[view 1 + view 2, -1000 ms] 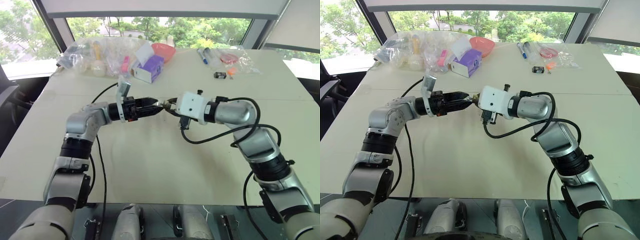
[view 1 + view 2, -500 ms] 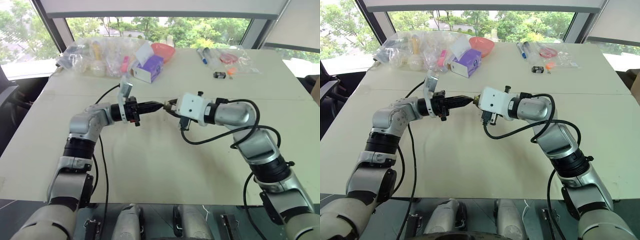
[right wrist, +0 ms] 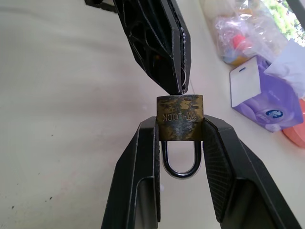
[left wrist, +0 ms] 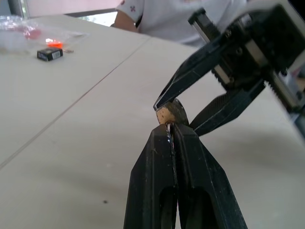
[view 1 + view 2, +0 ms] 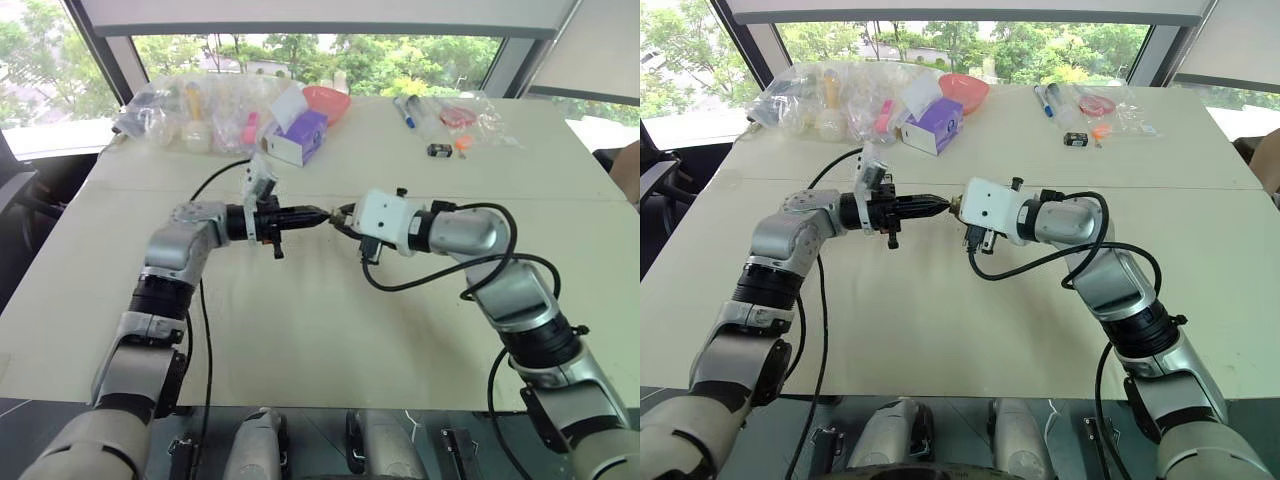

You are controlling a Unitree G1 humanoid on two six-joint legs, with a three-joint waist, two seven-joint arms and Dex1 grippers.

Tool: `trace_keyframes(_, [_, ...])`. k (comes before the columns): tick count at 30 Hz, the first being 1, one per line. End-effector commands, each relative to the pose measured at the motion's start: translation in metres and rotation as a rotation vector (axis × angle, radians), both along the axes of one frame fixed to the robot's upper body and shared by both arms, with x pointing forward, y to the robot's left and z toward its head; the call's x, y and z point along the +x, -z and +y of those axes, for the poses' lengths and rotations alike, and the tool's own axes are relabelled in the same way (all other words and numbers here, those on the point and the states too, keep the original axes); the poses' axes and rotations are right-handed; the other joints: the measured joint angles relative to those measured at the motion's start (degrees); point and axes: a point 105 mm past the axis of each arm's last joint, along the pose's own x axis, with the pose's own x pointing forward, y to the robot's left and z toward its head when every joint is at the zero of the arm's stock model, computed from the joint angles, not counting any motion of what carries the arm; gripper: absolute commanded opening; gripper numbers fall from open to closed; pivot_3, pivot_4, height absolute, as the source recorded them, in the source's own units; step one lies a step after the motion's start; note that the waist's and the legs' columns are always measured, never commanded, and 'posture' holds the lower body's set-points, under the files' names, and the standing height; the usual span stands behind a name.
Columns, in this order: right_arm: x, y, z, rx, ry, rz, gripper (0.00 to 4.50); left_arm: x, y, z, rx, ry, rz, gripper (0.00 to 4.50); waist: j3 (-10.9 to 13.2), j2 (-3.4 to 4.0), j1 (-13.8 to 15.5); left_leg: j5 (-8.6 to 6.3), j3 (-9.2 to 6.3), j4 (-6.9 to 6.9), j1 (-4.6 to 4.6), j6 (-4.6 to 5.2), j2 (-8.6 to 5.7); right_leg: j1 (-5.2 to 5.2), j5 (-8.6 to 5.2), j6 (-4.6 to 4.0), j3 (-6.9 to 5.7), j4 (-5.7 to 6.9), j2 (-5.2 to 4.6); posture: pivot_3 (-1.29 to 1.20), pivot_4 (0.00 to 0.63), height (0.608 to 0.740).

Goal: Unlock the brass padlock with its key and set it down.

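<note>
I am holding the brass padlock (image 3: 180, 117) up over the middle of the tabletop (image 5: 300, 330), clamped by its body between the two fingers of my right hand (image 3: 180, 143), with the silvery shackle (image 3: 180, 162) looping back between them, apparently not yet sprung. My left hand (image 4: 170, 131) is coming in level from nine o'clock, its fingers pinched tight on a thin sliver of metal that I take to be the key (image 3: 183, 78), whose tip is meeting the bottom face of the lock body. I cannot tell how far the blade is seated.

To do this step well, I am thinking about keeping the key in line with the keyway, so that turning the left wrist goes into the cylinder and does not lever the lock out of the right grip. The brass body is small and smooth, so I am keeping the right squeeze firm and that arm steady. I am watching the right wrist view for the shackle popping free before lowering anything. The purple box (image 5: 297, 137), bags and small black block (image 5: 440, 151) at twelve o'clock are well apart.
</note>
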Motion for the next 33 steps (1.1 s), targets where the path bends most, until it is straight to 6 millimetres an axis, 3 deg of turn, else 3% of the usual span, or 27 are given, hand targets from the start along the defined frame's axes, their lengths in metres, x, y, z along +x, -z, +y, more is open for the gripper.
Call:
trace_keyframes(1, [-0.011, -0.019, 0.012, 0.024, -0.07, -0.077, 0.67, 0.006, -0.005, 0.002, 0.081, -0.027, -0.182, 0.02, 0.0, 0.0, 0.0, 0.0, 0.0, 0.0, 0.0, 0.0, 0.0, 0.0, 0.0, 0.0, 0.0, 0.0, 0.0, 0.0, 0.15, 0.734])
trace_keyframes(5, [-0.01, -0.02, 0.011, 0.024, -0.067, -0.077, 0.67, 0.008, -0.01, 0.003, 0.106, -0.019, -0.307, 0.02, 0.0, 0.0, 0.0, 0.0, 0.0, 0.0, 0.0, 0.01, 0.0, 0.0, 0.0, 0.0, 0.0, 0.0, 0.0, 0.0, 0.15, 0.734])
trace_keyframes(7, [-0.009, -0.02, 0.011, 0.024, -0.066, -0.079, 0.67, 0.012, -0.001, 0.007, 0.154, -0.022, -0.241, 0.02, 0.0, 0.0, 0.1, 0.0, 0.0, 0.0, 0.0, 0.01, 0.0, 0.0, 0.0, 0.0, 0.0, 0.0, 0.0, 0.0, 0.15, 0.734])
trace_keyframes(11, [-0.008, -0.021, 0.011, 0.028, -0.062, -0.088, 0.67, 0.015, -0.011, 0.012, -0.001, -0.026, 0.052, 1.42, 0.0, 0.0, -0.1, -0.01, -0.01, 0.0, -0.01, 0.01, -0.01, 0.0, 0.0, 0.0, -0.01, 0.0, 0.01, 0.0, 0.15, 0.734])
trace_keyframes(15, [-0.007, -0.022, 0.011, 0.029, -0.058, -0.098, 0.67, 0.017, -0.016, 0.014, -0.004, -0.049, 0.124, 3.45, 0.0, 0.0, -0.1, -0.01, -0.05, -0.01, -0.01, 0.01, 0.02, -0.01, 0.0, 0.01, -0.02, 0.0, 0.04, 0.0, 0.15, 0.734])
trace_keyframes(26, [-0.006, -0.026, 0.013, 0.025, -0.064, -0.132, 0.67, 0.005, -0.034, -0.001, -0.115, 0.038, 0.271, 3.45, 0.0, -0.01, -0.1, 0.0, -0.05, 0.0, -0.02, 0.01, 0.01, 0.0, 0.0, 0.01, -0.02, 0.0, 0.02, 0.0, 0.15, 0.734])
trace_keyframes(33, [-0.005, -0.025, 0.01, 0.014, -0.05, -0.14, 0.67, 0.002, -0.032, 0.006, -0.089, 0.034, 0.262, 3.45, 0.0, -0.01, -0.1, 0.0, -0.06, -0.01, -0.01, 0.0, 0.02, -0.01, 0.0, 0.01, -0.02, 0.01, 0.03, 0.0, 0.15, 0.734])
